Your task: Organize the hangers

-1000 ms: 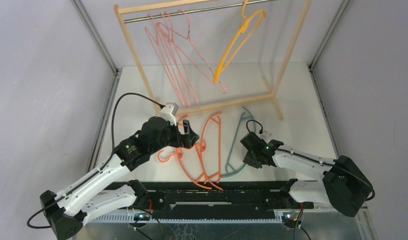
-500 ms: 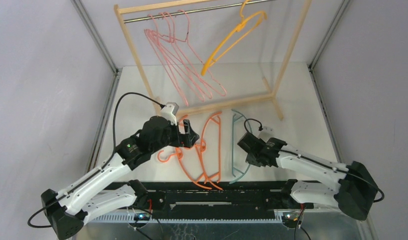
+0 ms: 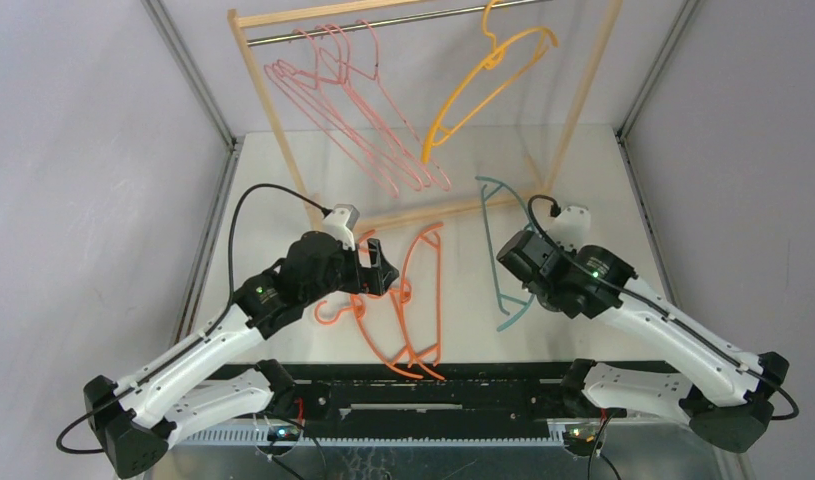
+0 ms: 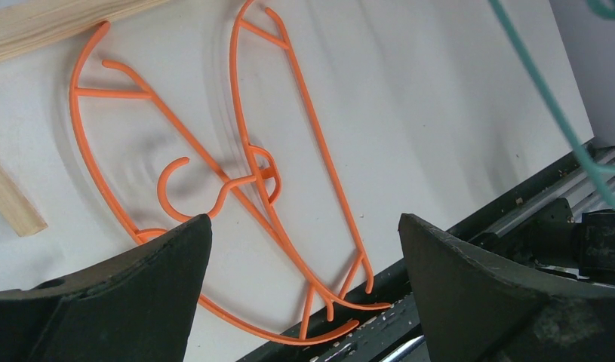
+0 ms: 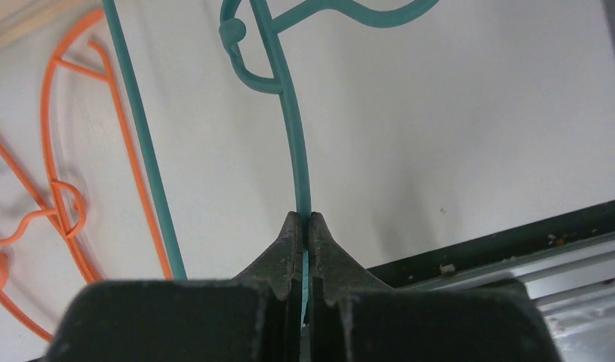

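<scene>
Right wrist view shows the right gripper (image 5: 305, 219) clamped tight on the teal hanger (image 5: 302, 181), while pink hangers (image 3: 423, 186) and a yellow-orange hanger (image 3: 430, 140) already hang on the rod (image 3: 283, 37) and orange hangers (image 4: 112, 93) lie unhung on the table (image 4: 440, 90) beneath the wide-open, empty left gripper (image 4: 304, 219)

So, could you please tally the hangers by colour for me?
Pink hangers, on the rod: 4 (overlapping, best count)
Orange hangers, on the table: 2
Yellow-orange hanger, on the rod: 1
Teal hanger, in the right gripper: 1
Total: 8
</scene>
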Robot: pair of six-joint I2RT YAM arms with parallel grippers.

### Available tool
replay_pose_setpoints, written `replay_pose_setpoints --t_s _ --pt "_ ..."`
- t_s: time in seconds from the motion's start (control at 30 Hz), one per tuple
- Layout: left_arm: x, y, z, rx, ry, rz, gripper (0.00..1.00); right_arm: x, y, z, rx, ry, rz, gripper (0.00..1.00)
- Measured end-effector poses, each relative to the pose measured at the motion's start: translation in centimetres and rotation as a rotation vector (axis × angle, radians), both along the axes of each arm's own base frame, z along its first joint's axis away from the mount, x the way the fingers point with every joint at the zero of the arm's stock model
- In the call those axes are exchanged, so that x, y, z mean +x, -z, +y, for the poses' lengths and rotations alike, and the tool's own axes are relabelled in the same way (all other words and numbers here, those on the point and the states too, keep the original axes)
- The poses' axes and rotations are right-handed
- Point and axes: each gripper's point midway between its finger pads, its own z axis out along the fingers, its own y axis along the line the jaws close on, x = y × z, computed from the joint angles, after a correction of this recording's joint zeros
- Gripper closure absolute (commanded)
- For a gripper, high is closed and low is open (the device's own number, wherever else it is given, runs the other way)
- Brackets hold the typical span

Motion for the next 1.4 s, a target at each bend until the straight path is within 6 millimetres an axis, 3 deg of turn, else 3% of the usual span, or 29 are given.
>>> replay_pose_setpoints --t_s 0.37,0.53,0.67,0.93,1.03,1.13,1.17,1.2,1.23,1.3,1.4 --pt "-0.1 -0.5 0.1 -0.014 0.0 -0.013 0.02 1.7 -7.1 -2.8 -0.164 -0.04 -0.13 1.0" --pt "-0.2 -0.6 0.1 -0.015 0.0 -0.014 0.02 4.7 -12.2 -3.6 -0.298 -0.053 -0.205 1.0" --pt "-0.2 -0.7 0.1 -0.017 0.003 -0.014 0.02 7.8 -17.1 -3.0 -0.437 -0.1 -0.317 1.0" --pt "-0.3 -0.6 0.2 -0.013 0.004 -0.012 0.02 13.1 -22.5 -1.1 -0.667 -0.142 -0.441 1.0" --pt "-0.3 -0.7 0.2 -0.009 0.007 -0.016 0.02 14.0 -22.9 -0.8 -0.696 -0.141 -0.446 1.0" --pt "-0.5 -0.7 0.5 -0.005 0.009 -0.019 0.02 13.9 -22.0 -0.7 -0.655 -0.148 -0.432 0.99" --pt "-0.5 -0.7 0.5 -0.003 0.01 -0.021 0.02 13.7 -21.5 -0.7 -0.622 -0.151 -0.427 0.85" --pt "-0.6 -0.8 0.6 -0.002 0.011 -0.022 0.02 13.4 -20.7 -0.7 -0.574 -0.155 -0.417 0.69" --pt "-0.6 -0.8 0.6 -0.002 0.012 -0.022 0.02 13.1 -19.8 -0.6 -0.515 -0.167 -0.403 0.66" --pt "-0.6 -0.7 0.6 -0.001 0.012 -0.021 0.02 12.0 -17.2 -1.0 -0.362 -0.179 -0.362 0.7" --pt "-0.6 -0.6 0.6 0.003 0.012 -0.017 0.02 9.9 -12.3 -2.7 -0.15 -0.127 -0.269 0.56"
